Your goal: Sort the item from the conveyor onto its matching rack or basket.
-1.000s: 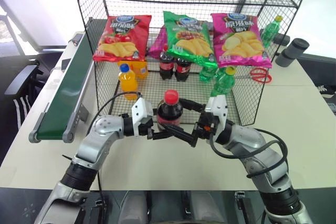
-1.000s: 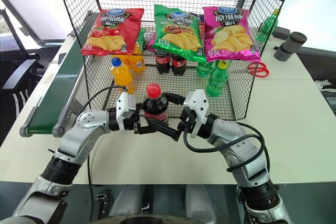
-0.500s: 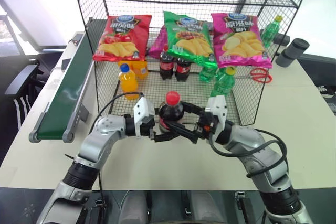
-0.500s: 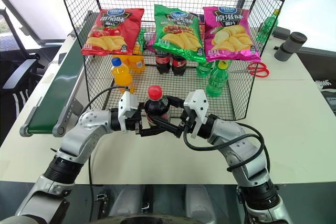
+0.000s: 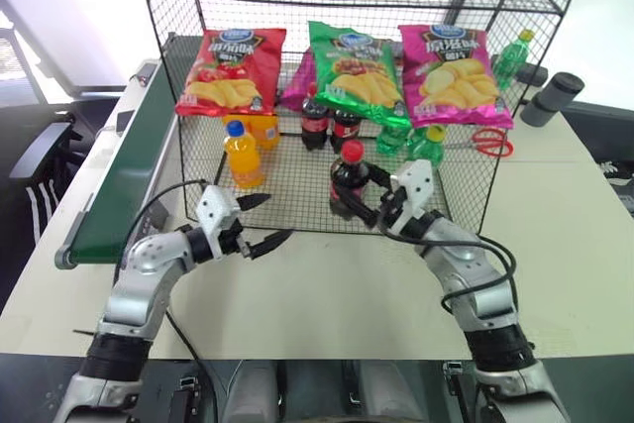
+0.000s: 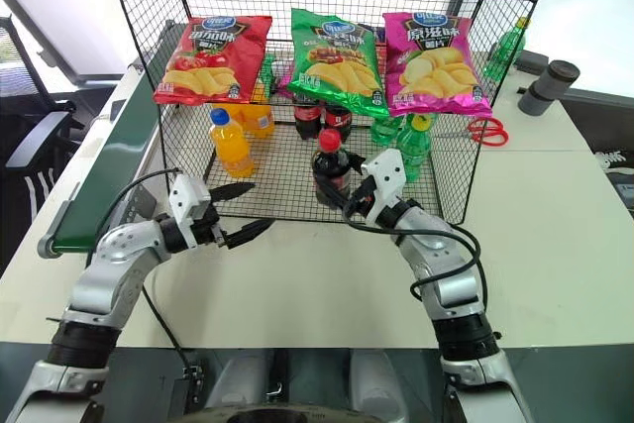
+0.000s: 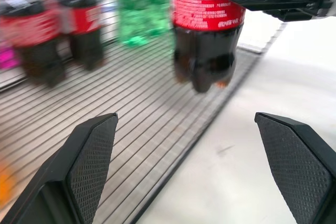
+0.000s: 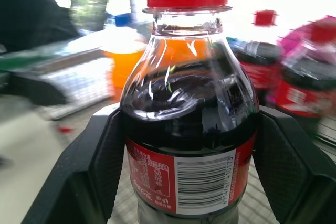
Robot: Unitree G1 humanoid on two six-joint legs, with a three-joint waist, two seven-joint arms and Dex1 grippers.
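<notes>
- Your right claw (image 5: pixel 374 207) is clamped on the cola bottle (image 5: pixel 348 181), upright with its red cap up, above the front edge of the wire rack (image 5: pixel 297 190).
- Your left claw (image 5: pixel 260 223) gapes empty, well apart from the bottle, over the pale table (image 5: pixel 327 294).
- The green conveyor (image 5: pixel 124 180) lies to the left of your left claw.

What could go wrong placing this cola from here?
The right pincer holds the cola bottle above the rack's wire shelf; its base may catch the front edge or land tilted. Two cola bottles and green bottles stand just behind, so pushing deep could topple them.
</notes>
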